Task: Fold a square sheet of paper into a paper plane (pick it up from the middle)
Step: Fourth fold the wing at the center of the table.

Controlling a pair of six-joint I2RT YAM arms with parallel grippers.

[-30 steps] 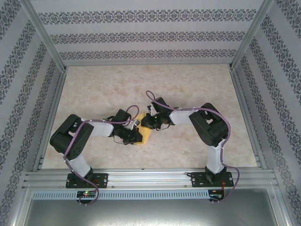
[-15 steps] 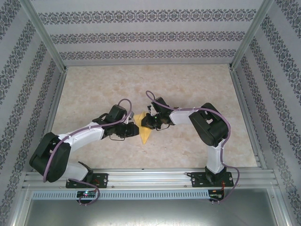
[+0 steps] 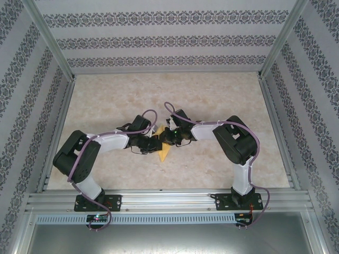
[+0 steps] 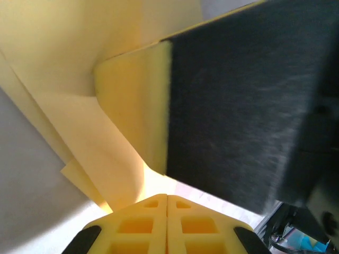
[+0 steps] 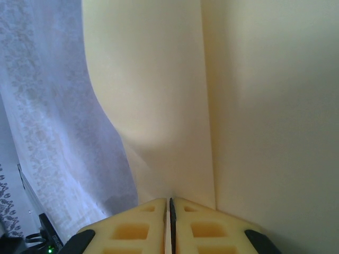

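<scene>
The yellow paper (image 3: pixel 163 152) is a folded pointed wedge held off the table between the two arms, its tip pointing toward the near edge. My right gripper (image 3: pixel 168 138) is shut on it. In the right wrist view the paper (image 5: pixel 238 106) rises straight out of the seam between the right gripper's (image 5: pixel 170 200) closed tips, with a crease running up it. My left gripper (image 3: pixel 153 144) is shut and sits right against the paper's left side. In the left wrist view, folded layers of paper (image 4: pixel 79 79) lie just beyond the left gripper's (image 4: pixel 167 197) joined tips, with nothing seen between them.
The right gripper's black body (image 4: pixel 243 106) looms close in front of the left wrist camera. The marble tabletop (image 3: pixel 212 100) spreads around both arms, with patterned walls (image 3: pixel 169 39) behind and at the sides and a metal rail (image 3: pixel 169 201) at the near edge.
The left arm swung up from the near left and its shut gripper moved toward the far side, up against the paper. The right gripper kept its hold; the paper now hangs tilted as a wedge.
</scene>
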